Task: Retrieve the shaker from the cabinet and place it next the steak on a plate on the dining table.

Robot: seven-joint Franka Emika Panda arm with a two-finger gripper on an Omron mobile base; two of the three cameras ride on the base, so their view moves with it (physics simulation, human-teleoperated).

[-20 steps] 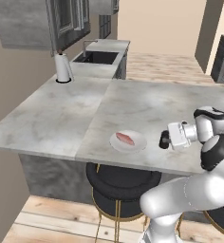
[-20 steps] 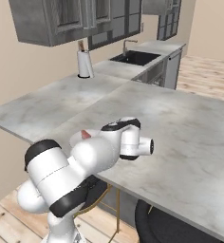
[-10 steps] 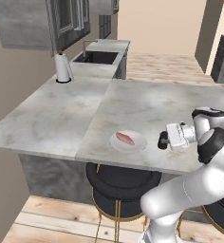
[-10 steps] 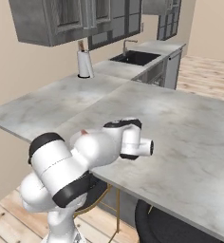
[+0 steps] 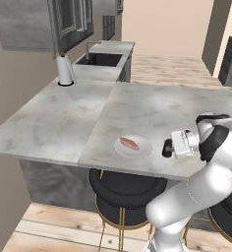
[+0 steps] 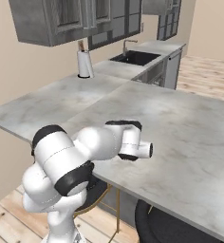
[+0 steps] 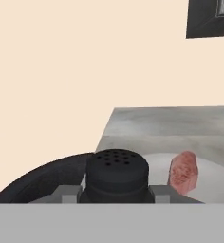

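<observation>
Grey marble dining table (image 5: 64,118) carries the plate (image 5: 143,150) with the steak (image 5: 129,144) near its front edge; the gripper (image 5: 166,148), pinching the shaker (image 7: 117,174), hangs just beside the plate's right rim.

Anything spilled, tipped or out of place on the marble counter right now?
Nothing stands out. The pinkish-red steak lies flat on the round white plate, the white paper-towel roll stands upright, and the gripper holds the small black shaker beside the plate.
</observation>
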